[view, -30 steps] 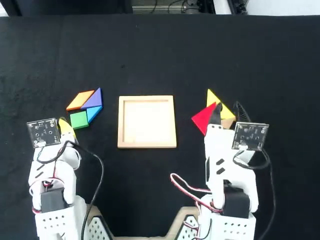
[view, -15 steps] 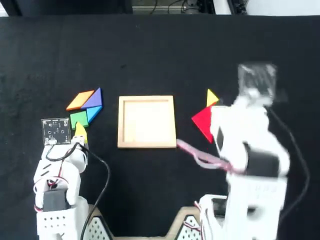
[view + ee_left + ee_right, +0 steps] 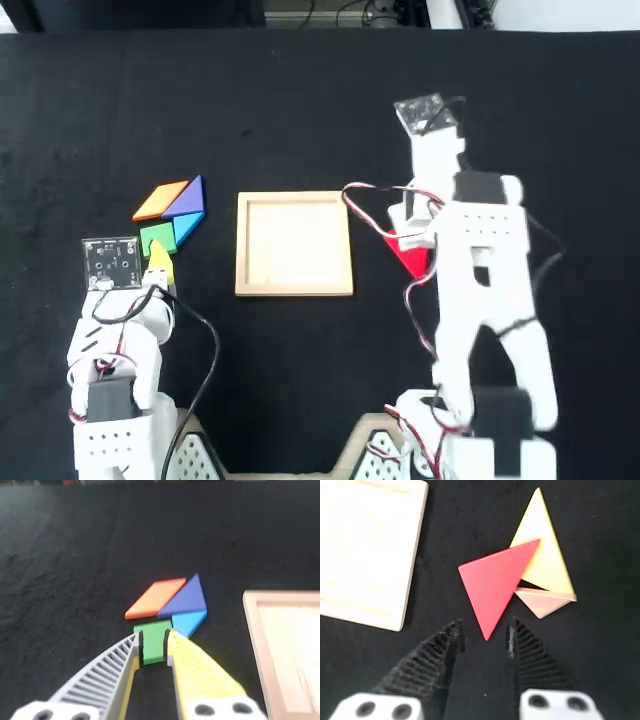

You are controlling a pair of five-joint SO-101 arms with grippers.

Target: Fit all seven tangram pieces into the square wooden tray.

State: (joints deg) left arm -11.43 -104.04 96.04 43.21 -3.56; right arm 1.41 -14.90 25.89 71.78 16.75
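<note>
1. The square wooden tray (image 3: 293, 197) lies flat on the black table (image 3: 300, 100) between the two arms.
2. All seven pieces lie on the table outside the tray.
3. Left group, near the tray: green square (image 3: 152, 641), orange parallelogram (image 3: 156, 597), dark blue triangle (image 3: 187, 600) and light blue triangle (image 3: 189, 621), packed edge to edge.
4. The left gripper (image 3: 152, 636) is held above the table. Its fingers are parted, with a gap narrower than the green square.
5. Right group, near the tray's other side: the red triangle (image 3: 495, 587) overlaps the yellow triangle (image 3: 545, 565), and a tan triangle (image 3: 542, 605) touches both.
6. The right gripper (image 3: 485, 629) hangs above the red triangle with its fingers spread. That piece's nearest corner shows between the fingertips.
</note>
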